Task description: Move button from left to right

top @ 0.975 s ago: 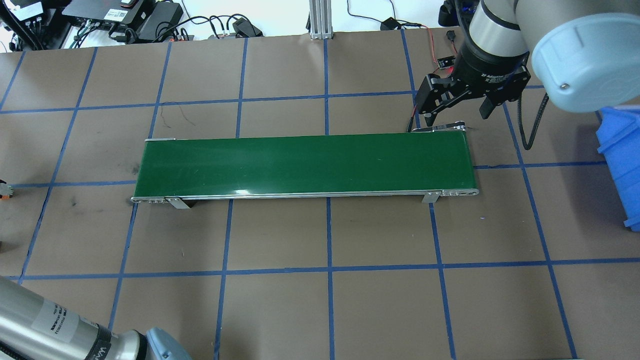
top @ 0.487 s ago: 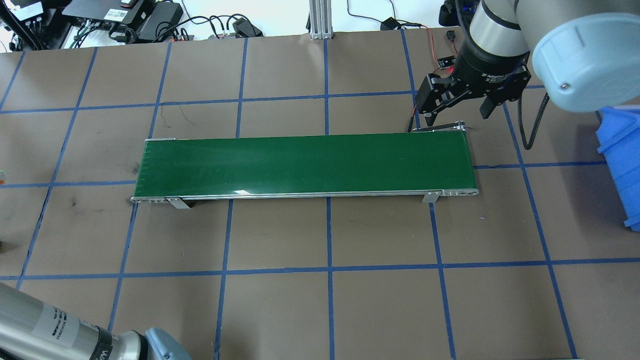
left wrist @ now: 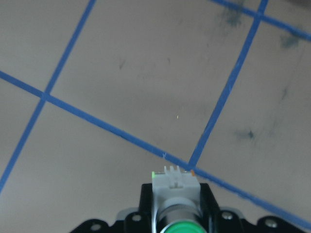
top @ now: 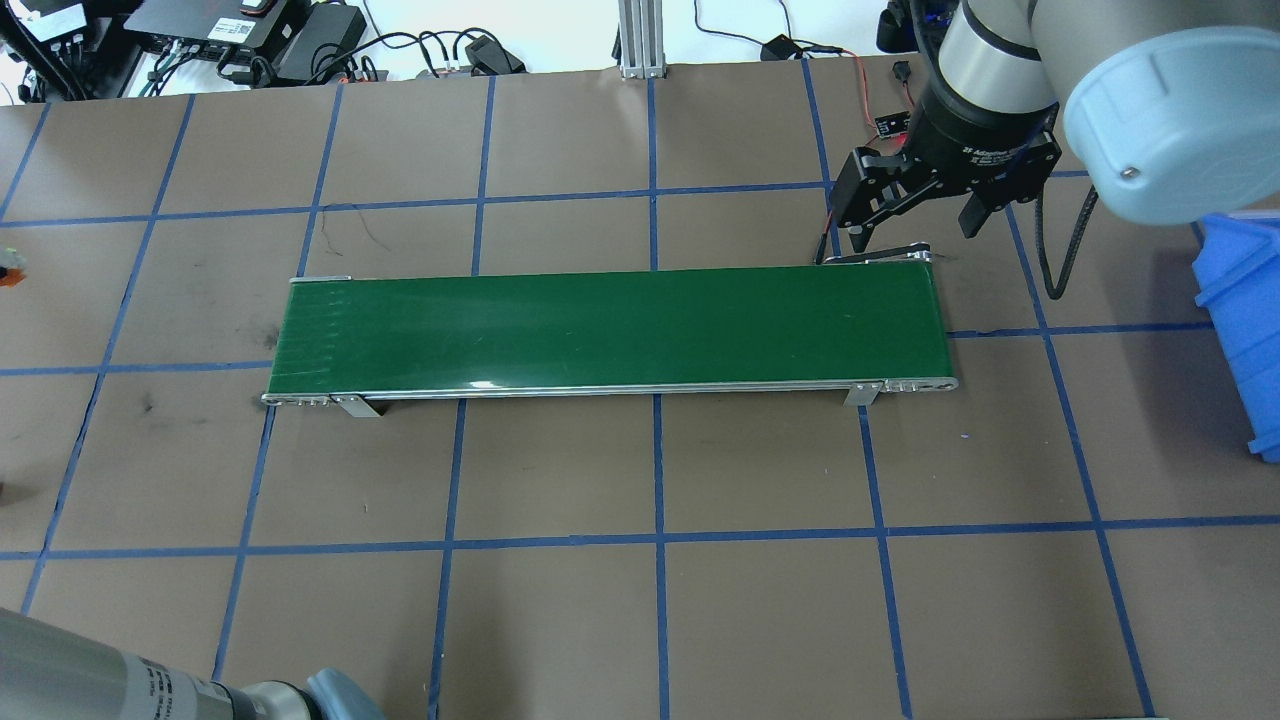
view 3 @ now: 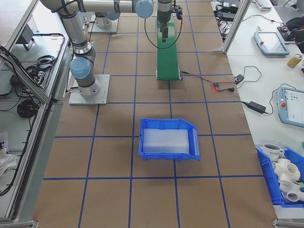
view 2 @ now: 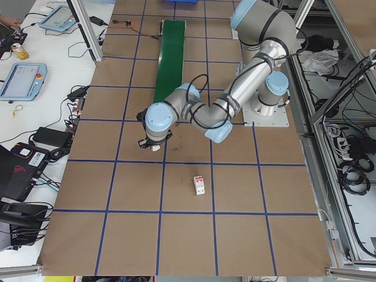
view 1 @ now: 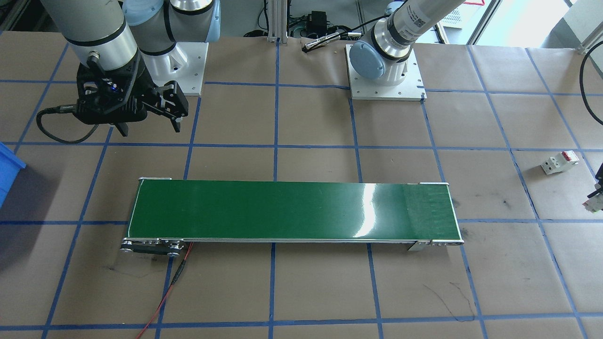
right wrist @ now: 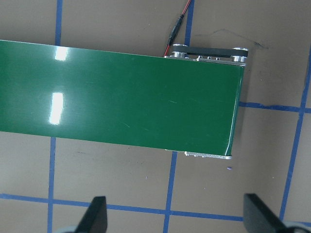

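The left gripper [left wrist: 176, 213] is clamped on the button [left wrist: 175, 187]: in the left wrist view the grey boxy body sits between the two black fingers with the round green cap toward the camera and the terminal end pointing down at the brown paper, the button's long axis in line with the gripper. It hangs above the table, clear of the surface, well beyond the left end of the conveyor belt [top: 610, 328]. In the overhead view only a sliver of the button shows at the picture's left edge, level with the far side of the belt; in the front-facing view it peeks in at the right edge, past the white breaker with a red part [view 1: 559, 162], which lies on the paper farther from the belt's left end than the button.

So the relation that matters, as I judge it: the belt's long axis runs left to right across the table, and its near end lies to the right of the held button (toward the table's middle). The carry should run inward along that axis to set the button on the left end of the belt.

The right gripper [top: 917, 225] hangs with fingers spread and nothing between them, just behind the belt's right end, with the belt's right end below it in its own wrist view. It is the nearer hand for the right end; the blue bin [top: 1240, 320] stands beyond that end.
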Motion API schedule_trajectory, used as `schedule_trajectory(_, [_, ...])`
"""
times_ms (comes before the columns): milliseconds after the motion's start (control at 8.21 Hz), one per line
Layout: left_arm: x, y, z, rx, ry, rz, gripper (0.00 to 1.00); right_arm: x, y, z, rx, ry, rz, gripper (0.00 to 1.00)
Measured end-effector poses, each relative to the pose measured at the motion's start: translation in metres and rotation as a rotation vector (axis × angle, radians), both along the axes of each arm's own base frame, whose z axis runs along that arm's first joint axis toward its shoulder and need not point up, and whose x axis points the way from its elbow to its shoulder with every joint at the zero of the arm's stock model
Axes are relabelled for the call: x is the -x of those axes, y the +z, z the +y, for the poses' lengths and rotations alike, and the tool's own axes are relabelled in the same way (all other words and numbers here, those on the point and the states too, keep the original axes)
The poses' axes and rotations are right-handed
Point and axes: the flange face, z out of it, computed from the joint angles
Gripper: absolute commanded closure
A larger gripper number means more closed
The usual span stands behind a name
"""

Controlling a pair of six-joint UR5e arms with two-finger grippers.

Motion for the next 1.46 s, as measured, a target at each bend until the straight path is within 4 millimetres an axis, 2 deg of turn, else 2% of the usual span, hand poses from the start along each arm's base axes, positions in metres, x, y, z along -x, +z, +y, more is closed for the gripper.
schedule_trajectory(122, [0.049, 0.018, -0.005, -0.035, 0.056, 0.035, 1.0, 0.0, 0.0, 0.0, 0.0, 0.0, 0.0, 0.0])
schedule_trajectory(244, [0.096, 0.025, -0.003, -0.091, 0.132, 0.068, 1.0, 0.0, 0.0, 0.0, 0.0, 0.0, 0.001, 0.0])
schedule_trajectory(487, [0.175, 0.017, 0.015, -0.213, 0.28, 0.083, 1.0, 0.0, 0.0, 0.0, 0.0, 0.0, 0.001, 0.0])
schedule_trajectory(609, [0.208, 0.009, 0.022, -0.254, 0.344, 0.077, 1.0, 0.0, 0.0, 0.0, -0.001, 0.0, 0.001, 0.0])
schedule_trajectory(731, [0.235, 0.001, 0.026, -0.285, 0.405, 0.072, 1.0, 0.0, 0.0, 0.0, -0.001, 0.0, 0.001, 0.0])
schedule_trajectory(975, [0.269, -0.013, 0.023, -0.33, 0.484, 0.072, 1.0, 0.0, 0.0, 0.0, -0.001, 0.0, 0.002, 0.0])
schedule_trajectory(1462, [0.338, -0.046, 0.001, -0.311, 0.505, 0.052, 1.0, 0.0, 0.0, 0.0, -0.001, 0.0, 0.0, 0.0])
